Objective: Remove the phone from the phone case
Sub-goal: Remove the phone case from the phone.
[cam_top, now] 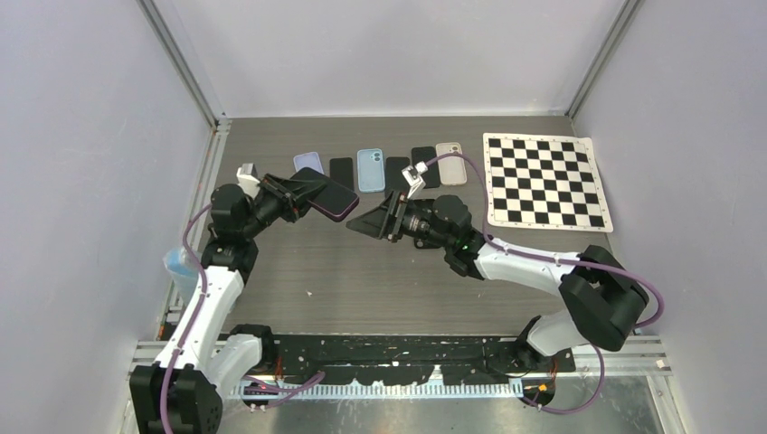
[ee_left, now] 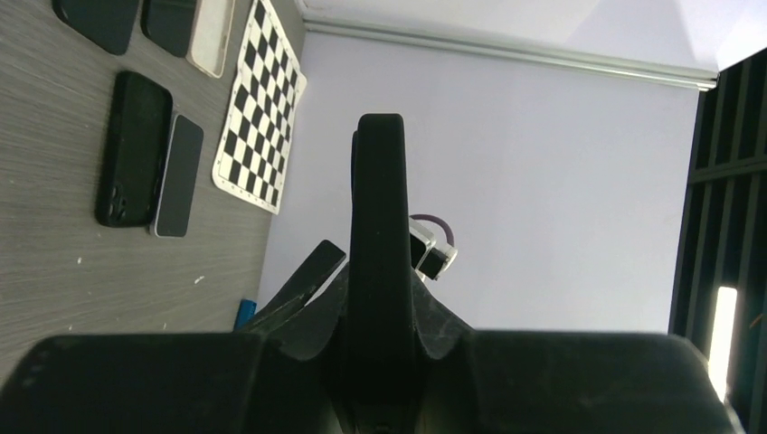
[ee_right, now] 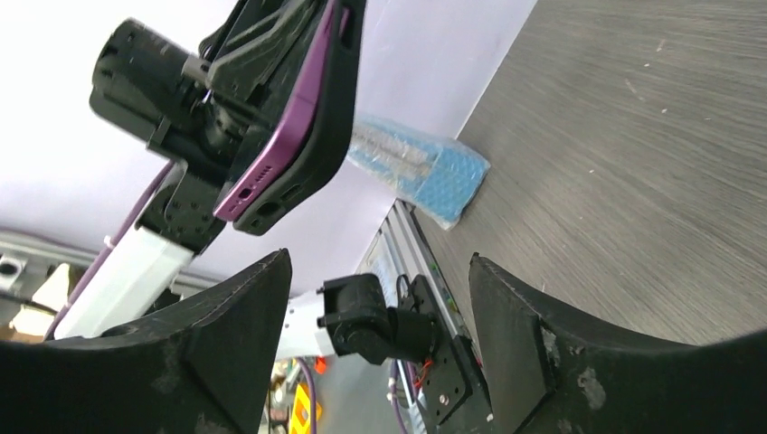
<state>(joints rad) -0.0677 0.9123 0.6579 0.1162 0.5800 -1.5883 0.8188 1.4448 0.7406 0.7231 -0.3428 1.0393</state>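
My left gripper (cam_top: 294, 194) is shut on a purple phone in a black case (cam_top: 327, 199) and holds it edge-on above the table. In the left wrist view the case (ee_left: 380, 226) stands upright between the jaws. In the right wrist view the purple phone edge (ee_right: 289, 127) shows beside its black case (ee_right: 339, 99). My right gripper (cam_top: 366, 223) is open and empty, a short way to the right of the phone and pointing at it, jaws apart in the right wrist view (ee_right: 380, 298).
A row of several phones and cases (cam_top: 371, 169) lies at the back of the table. A checkerboard mat (cam_top: 545, 181) lies at the back right. A blue bubble-wrap packet (cam_top: 177, 268) sits at the left edge.
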